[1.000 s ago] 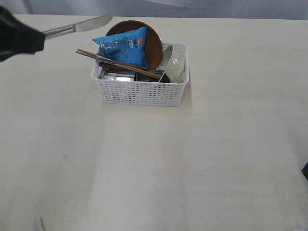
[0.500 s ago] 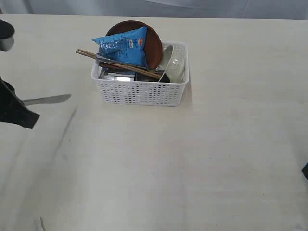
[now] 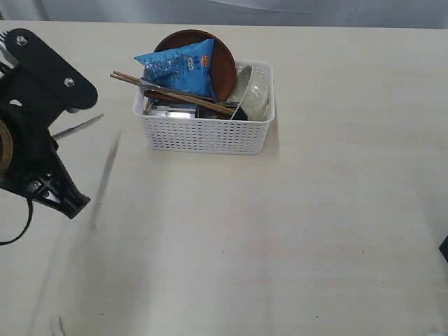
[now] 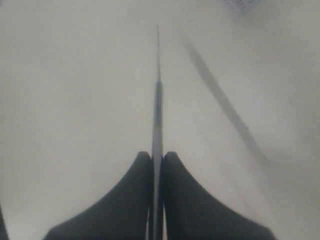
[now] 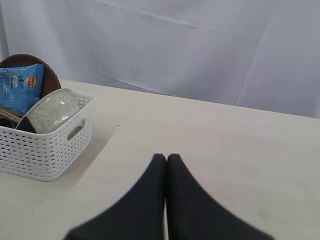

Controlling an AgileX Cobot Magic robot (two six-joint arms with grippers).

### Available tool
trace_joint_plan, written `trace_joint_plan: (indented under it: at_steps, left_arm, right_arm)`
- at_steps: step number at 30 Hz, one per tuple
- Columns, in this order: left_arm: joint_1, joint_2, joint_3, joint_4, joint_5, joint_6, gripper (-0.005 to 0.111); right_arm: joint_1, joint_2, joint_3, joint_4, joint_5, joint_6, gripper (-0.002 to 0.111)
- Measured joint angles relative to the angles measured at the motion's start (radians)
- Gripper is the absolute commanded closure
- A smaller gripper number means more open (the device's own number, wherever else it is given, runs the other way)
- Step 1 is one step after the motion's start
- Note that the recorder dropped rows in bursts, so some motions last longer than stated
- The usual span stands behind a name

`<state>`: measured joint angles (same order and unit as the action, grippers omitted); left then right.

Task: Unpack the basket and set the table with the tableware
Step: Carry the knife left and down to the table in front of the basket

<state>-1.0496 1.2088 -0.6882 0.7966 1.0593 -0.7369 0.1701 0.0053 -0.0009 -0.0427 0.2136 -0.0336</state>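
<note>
While the left hand (image 4: pixel 157 157) is clamped tight on the handle of the knife (image 4: pixel 158 95), the blade points straight out ahead of it, seen edge-on. The knife appears to hang above the bare counter (image 3: pixel 315 210), to the left of the basket (image 3: pixel 203 134) and apart from it, with its shadow lying off to one side. The right hand (image 5: pixel 166 159) is closed on nothing and waits well above the counter, off to the basket's other side.

The step in hand looks like laying the knife down as a first piece of the setting. The next move likely calls for lowering it until it meets the counter, then parting the fingers and lifting clear. Since the blade stands on edge, it may tip flat on release.

The basket holds the brown plate (image 3: pixel 224 59), the bowl (image 3: pixel 253 89), the chopsticks (image 3: pixel 168 91) and a blue snack packet (image 3: pixel 175 66), so most of the unpacking is yet to do.
</note>
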Motion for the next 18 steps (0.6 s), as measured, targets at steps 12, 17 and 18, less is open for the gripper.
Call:
trace_joint_plan:
  at_steps: [12, 17, 18]
  left_arm:
    - [-0.336, 0.352, 0.028, 0.111, -0.011, -0.299, 0.107]
    - [-0.336, 0.407, 0.028, 0.101, -0.019, -0.307, 0.107]
    - [-0.336, 0.412, 0.028, 0.097, -0.025, -0.307, 0.107]
  right_arm:
    - [0.000, 0.000, 0.000, 0.000, 0.000, 0.000, 0.109]
    - [0.000, 0.000, 0.000, 0.000, 0.000, 0.000, 0.109]
    - [0.000, 0.000, 0.000, 0.000, 0.000, 0.000, 0.109]
